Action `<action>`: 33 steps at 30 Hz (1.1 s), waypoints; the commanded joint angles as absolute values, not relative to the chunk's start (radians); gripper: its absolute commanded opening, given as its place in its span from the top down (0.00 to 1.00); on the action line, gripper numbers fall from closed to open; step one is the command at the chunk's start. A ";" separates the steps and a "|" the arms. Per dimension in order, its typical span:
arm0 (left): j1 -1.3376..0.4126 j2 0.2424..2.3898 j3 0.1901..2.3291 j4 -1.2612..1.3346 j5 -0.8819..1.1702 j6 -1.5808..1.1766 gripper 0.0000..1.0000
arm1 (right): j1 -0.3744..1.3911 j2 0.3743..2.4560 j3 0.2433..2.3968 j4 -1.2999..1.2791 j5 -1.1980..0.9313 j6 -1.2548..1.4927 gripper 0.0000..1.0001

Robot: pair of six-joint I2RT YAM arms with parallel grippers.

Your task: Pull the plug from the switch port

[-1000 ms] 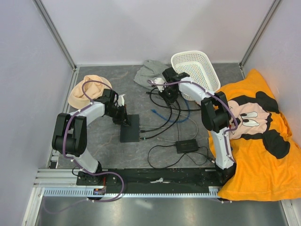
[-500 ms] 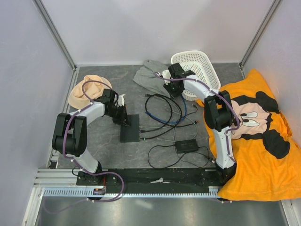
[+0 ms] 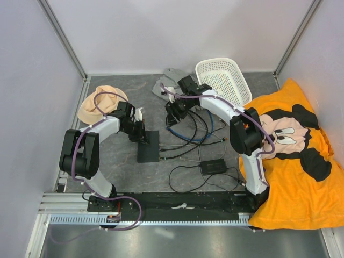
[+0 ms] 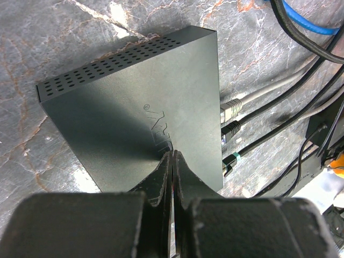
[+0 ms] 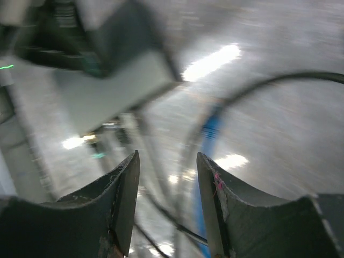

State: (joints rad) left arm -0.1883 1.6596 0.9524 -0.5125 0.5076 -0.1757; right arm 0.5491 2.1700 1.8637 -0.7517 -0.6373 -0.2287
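Observation:
The flat black switch (image 3: 148, 146) lies left of the table's middle. My left gripper (image 3: 141, 133) is shut, its tips resting on the switch's top (image 4: 140, 102). In the left wrist view the left gripper (image 4: 172, 156) holds nothing. A grey plug (image 4: 232, 109), a black plug (image 4: 231, 129) and a green-banded plug (image 4: 230, 158) sit in the row of switch ports (image 4: 221, 141) on its side. My right gripper (image 3: 174, 111) hovers open over the loose cables behind the switch. The right wrist view is blurred; the right gripper (image 5: 167, 161) has nothing between its fingers, and a blue cable (image 5: 210, 131) lies below.
Tangled black and blue cables (image 3: 191, 129) spread from the switch toward a small black power brick (image 3: 213, 166). A tan hat (image 3: 99, 105) lies far left, a grey cloth (image 3: 167, 80) and white basket (image 3: 223, 79) at the back, and an orange cartoon pillow (image 3: 295, 145) on the right.
My right gripper has opened and swung left from beside the basket, up over the cables. The cables it had lifted now lie spread on the table. The left arm has not moved.

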 commanded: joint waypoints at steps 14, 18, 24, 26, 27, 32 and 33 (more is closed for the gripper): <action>-0.186 1.462 0.959 -0.531 0.156 -0.216 0.98 | 0.643 2.296 1.885 -0.805 -0.798 -0.232 0.54; -0.187 1.500 0.930 -0.537 0.153 -0.192 0.98 | 0.644 2.327 1.897 -0.775 -0.726 -0.193 0.60; -0.187 1.598 0.989 -0.543 0.132 -0.167 0.98 | 0.658 2.361 1.934 -0.756 -0.669 -0.175 0.65; -0.187 1.647 1.018 -0.545 0.152 -0.163 0.99 | 0.664 2.364 1.931 -0.755 -0.669 -0.173 0.65; -0.187 1.664 1.052 -0.546 0.164 -0.163 0.98 | 0.666 2.362 1.930 -0.755 -0.666 -0.170 0.65; -0.189 1.784 1.211 -0.555 0.232 -0.167 0.98 | 0.664 2.355 1.914 -0.755 -0.646 -0.175 0.65; -0.189 1.824 1.238 -0.557 0.233 -0.164 0.98 | 0.664 2.352 1.911 -0.753 -0.644 -0.175 0.64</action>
